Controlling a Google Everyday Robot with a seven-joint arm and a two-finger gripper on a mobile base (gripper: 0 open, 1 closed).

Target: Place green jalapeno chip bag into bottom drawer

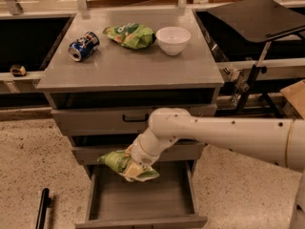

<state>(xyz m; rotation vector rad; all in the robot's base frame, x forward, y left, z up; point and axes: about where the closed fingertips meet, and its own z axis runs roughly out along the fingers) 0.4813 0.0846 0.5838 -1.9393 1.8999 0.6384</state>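
The green jalapeno chip bag [119, 162] is pale green with whitish ends and hangs crumpled in my gripper [135, 168]. The gripper is shut on the bag and holds it just above the back left part of the open bottom drawer [143, 200]. The drawer is pulled out towards the camera and its flat grey inside shows. My white arm [224, 135] reaches in from the right, across the front of the cabinet.
On the cabinet top [138, 66] lie a soda can [84, 46], a brighter green bag [130, 35] and a white bowl [173, 39]. The upper drawer front [95, 119] with a black handle is closed. A black stick [43, 208] lies on the floor at left.
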